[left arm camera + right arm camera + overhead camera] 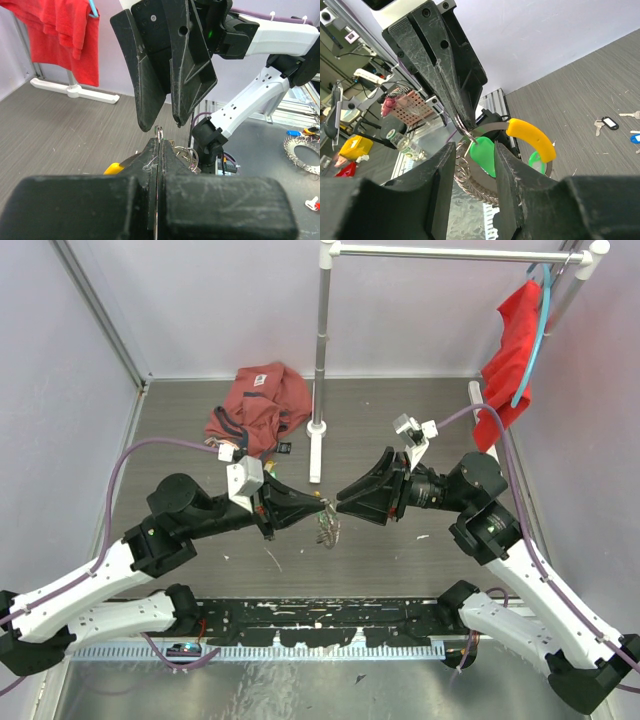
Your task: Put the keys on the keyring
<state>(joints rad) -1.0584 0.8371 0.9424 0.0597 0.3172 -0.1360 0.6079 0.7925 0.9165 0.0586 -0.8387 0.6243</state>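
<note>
Your right tool (475, 146) has its jaws partly apart just short of the green-tagged metal key (483, 156); it grips nothing. Directly ahead, the closed left tool (461, 122) pinches the thin metal keyring with curved yellow tag (531, 140). The key's tip points up at the loop.

Right gripper (475, 149): black fingers apart, green plastic key tag (484, 156) seen through the gap.
Left gripper (460, 120): tips pinching thin metal keyring (465, 132); curved yellow-orange tag (532, 140) and silvery keys (470, 182) hang below.
Black-tagged key (606, 123): lying on grey table (570, 100).
</note>
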